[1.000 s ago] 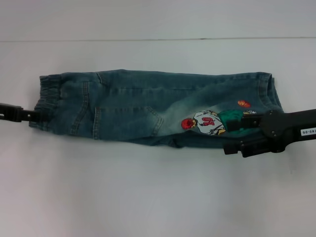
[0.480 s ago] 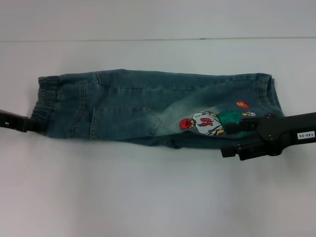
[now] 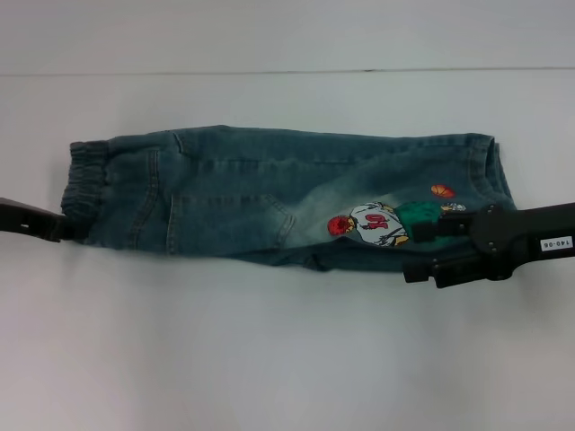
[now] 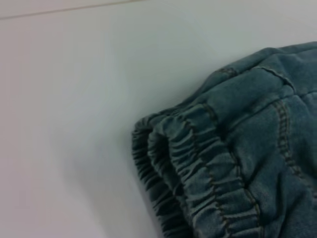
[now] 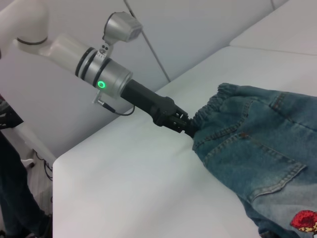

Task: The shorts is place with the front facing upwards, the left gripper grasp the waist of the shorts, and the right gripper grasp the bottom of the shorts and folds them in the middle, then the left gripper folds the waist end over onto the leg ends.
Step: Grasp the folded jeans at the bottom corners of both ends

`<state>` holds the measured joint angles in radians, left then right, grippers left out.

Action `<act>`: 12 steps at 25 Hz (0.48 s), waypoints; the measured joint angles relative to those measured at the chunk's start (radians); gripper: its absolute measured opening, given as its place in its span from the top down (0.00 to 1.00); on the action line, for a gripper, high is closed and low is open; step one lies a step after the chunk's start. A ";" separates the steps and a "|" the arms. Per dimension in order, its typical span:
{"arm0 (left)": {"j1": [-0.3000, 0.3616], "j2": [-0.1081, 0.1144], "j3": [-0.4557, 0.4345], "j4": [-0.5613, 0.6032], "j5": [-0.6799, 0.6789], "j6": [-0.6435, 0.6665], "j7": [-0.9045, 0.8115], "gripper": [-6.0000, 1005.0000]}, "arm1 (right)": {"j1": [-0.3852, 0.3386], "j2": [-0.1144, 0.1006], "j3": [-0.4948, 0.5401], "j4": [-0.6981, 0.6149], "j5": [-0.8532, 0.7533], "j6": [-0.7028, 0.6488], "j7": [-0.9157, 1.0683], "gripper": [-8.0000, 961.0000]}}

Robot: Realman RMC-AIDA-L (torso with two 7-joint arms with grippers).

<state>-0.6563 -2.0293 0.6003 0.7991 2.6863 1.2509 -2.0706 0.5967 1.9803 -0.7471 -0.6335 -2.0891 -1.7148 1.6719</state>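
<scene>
A: Where is the left end effector (image 3: 65,228), and what is its state?

B: It is at the waist end of the shorts (image 3: 269,193), at the lower corner of the elastic waistband (image 3: 83,184) in the head view. Its tip touches the denim there. In the right wrist view the same end effector (image 5: 185,126) meets the gathered waistband (image 5: 218,101), but I cannot tell if the fingers are closed on the cloth or only beside it.

A: And the right end effector (image 3: 429,235)?

B: It is at the other end of the shorts, over the leg ends, just beside the embroidered figure (image 3: 373,224). It hovers above the denim. Its fingers are open.

A: How many things are there?

B: One pair of shorts, already folded lengthwise, so it lies as one long narrow strip on the white bench (image 3: 269,359). Two end effectors, one at each end of the shorts. On the denim I count one stitched pocket (image 3: 229,224), one embroidered figure with red and green parts, and one small orange patch (image 3: 442,189) near the leg ends.

A: What shows the left wrist view?

B: Only the waistband (image 4: 198,168) close up, doubled in two gathered layers, lying on the bench (image 4: 64,99).
</scene>
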 joint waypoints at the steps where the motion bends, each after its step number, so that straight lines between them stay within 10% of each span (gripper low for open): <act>1: -0.002 -0.001 0.000 0.001 -0.003 0.009 0.002 0.71 | 0.000 0.000 0.000 0.000 0.000 0.004 0.000 0.08; 12: -0.008 0.004 -0.006 0.031 -0.085 0.095 0.024 0.84 | -0.003 0.000 -0.001 0.007 -0.001 0.010 -0.016 0.11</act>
<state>-0.6641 -2.0251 0.5941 0.8300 2.6014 1.3460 -2.0465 0.5941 1.9802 -0.7477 -0.6263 -2.0901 -1.7049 1.6557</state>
